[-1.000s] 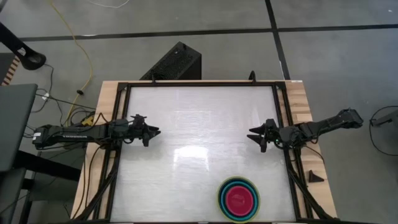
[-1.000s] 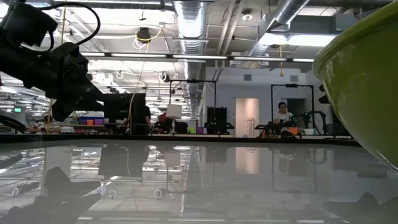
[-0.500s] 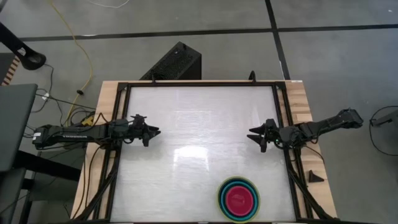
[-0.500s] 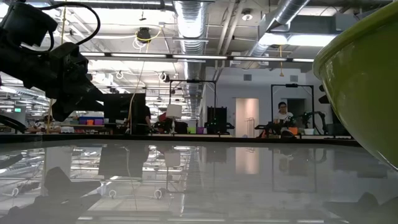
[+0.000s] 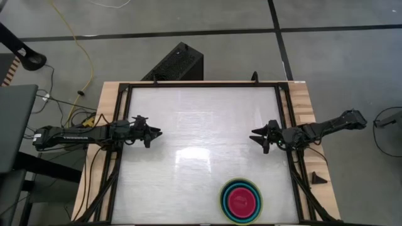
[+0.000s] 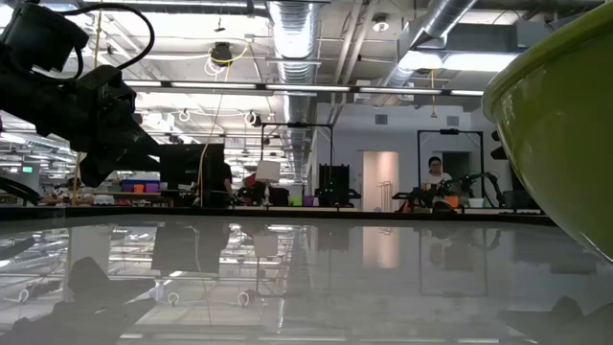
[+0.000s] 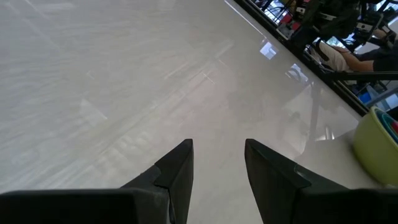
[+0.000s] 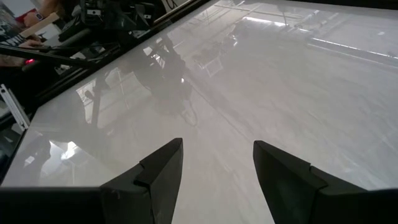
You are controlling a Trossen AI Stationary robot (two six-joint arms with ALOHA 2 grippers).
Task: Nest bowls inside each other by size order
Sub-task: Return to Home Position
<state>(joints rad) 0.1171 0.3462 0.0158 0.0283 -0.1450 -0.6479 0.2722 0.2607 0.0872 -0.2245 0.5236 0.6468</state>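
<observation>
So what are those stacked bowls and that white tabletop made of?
The bowls look like smooth plastic: bright solid colours, soft sheen on the outer wall. The tabletop seems a glossy white laminate or coated board: it shows clear reflections.

The bowls point(image 5: 227, 201) are sitting nested in 1 stack near the table's point(image 5: 201, 113) bottom edge, right of centre, with the pink bowl point(image 5: 241, 201) innermost. The left gripper point(image 5: 156, 133) and right gripper point(image 5: 255, 135) are hanging out at opposite sides, pointing at each other, both well apart from the stack.

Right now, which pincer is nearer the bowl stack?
Right. The right pincer hangs on the side of the bowl stack, apart from it; the left pincer hangs across at the left.
</observation>
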